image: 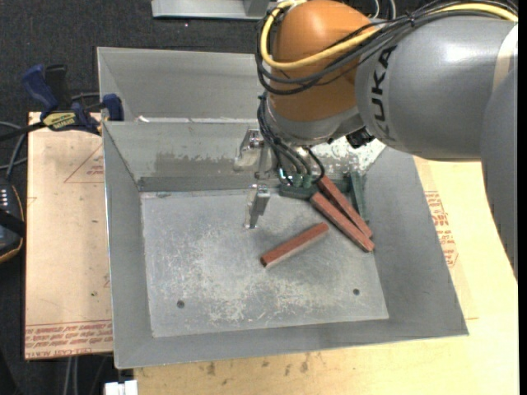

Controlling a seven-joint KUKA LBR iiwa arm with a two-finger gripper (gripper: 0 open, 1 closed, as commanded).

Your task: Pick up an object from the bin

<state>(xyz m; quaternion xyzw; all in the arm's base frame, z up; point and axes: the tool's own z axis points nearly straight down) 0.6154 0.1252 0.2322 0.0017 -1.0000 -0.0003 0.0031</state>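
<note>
Grey metal bin (123, 220): sloped walls, floor scuffed pale.
Arm (445, 81): reaches in from the right, with an orange cover (317, 56) and cables at the wrist.
Gripper (256, 208): low over bare floor near the bin's middle; open or closed cannot be told.
Nearest thing: reddish-brown flat bar (294, 245), lying slantwise on the floor just right of the gripper, nearer the camera.
Beyond it: two reddish-brown sticks (342, 211) side by side toward the right wall.

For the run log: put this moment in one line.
gripper: over bin floor | held: nothing seen | nearest: reddish bar, flat, lower right of it | also: two more reddish bars further right
</note>
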